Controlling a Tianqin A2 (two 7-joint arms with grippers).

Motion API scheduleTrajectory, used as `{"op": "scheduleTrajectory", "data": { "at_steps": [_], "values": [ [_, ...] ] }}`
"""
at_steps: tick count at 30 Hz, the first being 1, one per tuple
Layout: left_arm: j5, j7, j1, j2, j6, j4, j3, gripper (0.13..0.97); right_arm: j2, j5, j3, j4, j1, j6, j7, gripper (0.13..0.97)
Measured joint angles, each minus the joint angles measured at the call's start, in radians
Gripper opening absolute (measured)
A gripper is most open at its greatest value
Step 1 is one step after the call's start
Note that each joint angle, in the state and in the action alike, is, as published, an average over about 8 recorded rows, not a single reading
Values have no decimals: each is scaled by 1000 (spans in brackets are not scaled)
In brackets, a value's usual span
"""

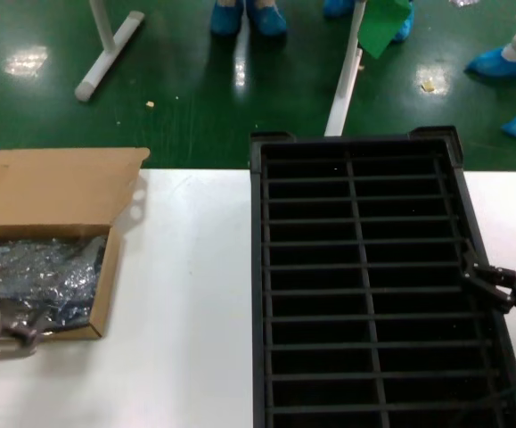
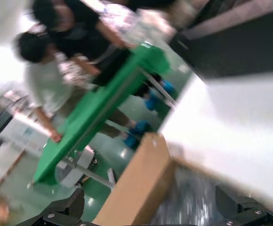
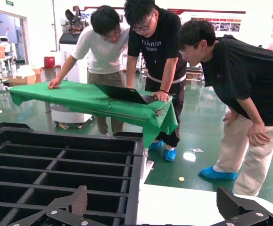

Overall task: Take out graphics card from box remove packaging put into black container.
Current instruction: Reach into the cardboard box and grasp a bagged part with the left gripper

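Observation:
The brown cardboard box [image 1: 57, 192] lies open at the table's left with its flap folded back. The crinkly grey-blue packaging [image 1: 39, 272] fills it, and the graphics card is hidden inside that bag. My left gripper [image 1: 4, 328] hangs open at the box's near corner. In the left wrist view that gripper [image 2: 150, 209] straddles the box wall [image 2: 138, 186], with the shiny packaging [image 2: 197, 205] just beyond it. The black container [image 1: 360, 267] stands in the middle right, its slots showing nothing inside. My right gripper [image 1: 482, 281] is open over the container's right rim [image 3: 131, 188], holding nothing.
The white table [image 1: 191, 294] shows bare between box and container. Beyond the far edge is a green floor with white stand legs [image 1: 106, 53]. Three people [image 3: 150, 56] lean over a green-covered table [image 3: 89, 99] behind the crate.

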Motion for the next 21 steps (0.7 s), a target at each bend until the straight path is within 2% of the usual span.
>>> {"op": "scheduleTrajectory", "data": {
  "at_steps": [6,12,16,21],
  "values": [
    [46,285,-85,-72,130,190,-59,966,0,0,0,0,0,0,0,966],
    [-1,537,-187,-112,190,364,-78,966,0,0,0,0,0,0,0,966],
    [-48,653,-248,-120,204,450,-62,966,0,0,0,0,0,0,0,966],
    [-82,731,-314,-122,207,546,-21,966,0,0,0,0,0,0,0,966]
  ]
}}
